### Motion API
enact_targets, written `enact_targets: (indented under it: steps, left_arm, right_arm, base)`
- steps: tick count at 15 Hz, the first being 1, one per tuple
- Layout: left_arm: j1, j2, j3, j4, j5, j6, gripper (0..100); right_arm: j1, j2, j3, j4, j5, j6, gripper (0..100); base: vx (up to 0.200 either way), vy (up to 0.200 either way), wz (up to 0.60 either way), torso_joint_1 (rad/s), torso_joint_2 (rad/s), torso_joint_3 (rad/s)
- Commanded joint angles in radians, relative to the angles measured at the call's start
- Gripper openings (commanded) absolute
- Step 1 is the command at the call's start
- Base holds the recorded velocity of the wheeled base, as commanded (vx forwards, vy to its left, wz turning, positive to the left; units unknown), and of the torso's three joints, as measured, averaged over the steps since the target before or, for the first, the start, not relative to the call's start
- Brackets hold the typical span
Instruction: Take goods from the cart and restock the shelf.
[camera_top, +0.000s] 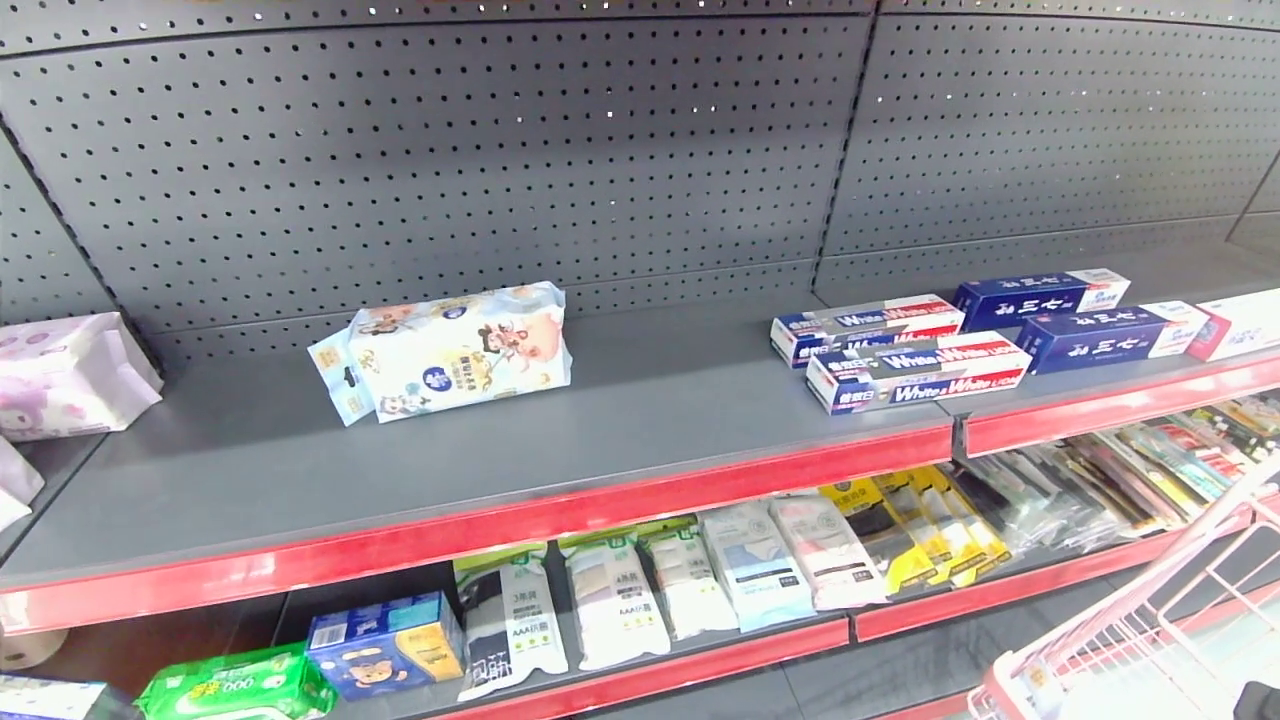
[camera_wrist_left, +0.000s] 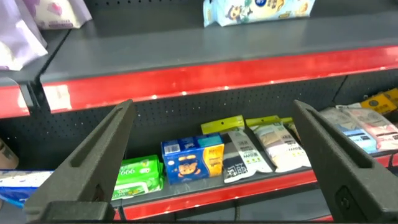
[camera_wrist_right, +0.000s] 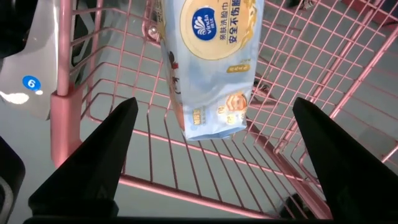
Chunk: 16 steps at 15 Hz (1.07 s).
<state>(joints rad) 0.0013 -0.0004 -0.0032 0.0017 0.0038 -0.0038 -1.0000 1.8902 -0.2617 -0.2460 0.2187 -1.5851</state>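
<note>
A pale blue pack of wipes lies in the pink wire cart, and my right gripper hangs open just above it with nothing between its fingers. A matching cartoon-printed pack lies on the grey upper shelf, also seen as the pack in the left wrist view. My left gripper is open and empty in front of the shelf's red front edge, level with the lower shelf. The cart's corner sits at the lower right of the head view.
Toothpaste boxes lie at the right of the upper shelf, and a pink-and-white pack sits at its left. The lower shelf holds a green wipes pack, a blue box and several bagged goods. Bare shelf lies around the cartoon pack.
</note>
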Motion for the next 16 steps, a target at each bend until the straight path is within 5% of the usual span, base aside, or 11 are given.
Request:
enact_targets:
  steps: [1, 10, 16]
  left_arm:
    - [0.000, 0.000, 0.000, 0.000, 0.001, -0.001, 100]
    - [0.000, 0.000, 0.000, 0.000, 0.001, -0.001, 100]
    - [0.000, 0.000, 0.000, 0.000, 0.001, -0.001, 100]
  right_arm:
    - [0.000, -0.003, 0.001, 0.001, 0.001, -0.004, 100]
    - [0.000, 0.001, -0.014, -0.010, 0.005, -0.023, 100]
    - [0.000, 0.004, -0.014, -0.033, 0.039, -0.024, 100]
  base:
    - [0.000, 0.000, 0.00, -0.173, 0.37, 0.193]
    - [0.000, 0.000, 0.00, -0.192, 0.44, 0.244]
    - [0.000, 0.000, 0.00, -0.039, 0.10, 0.059]
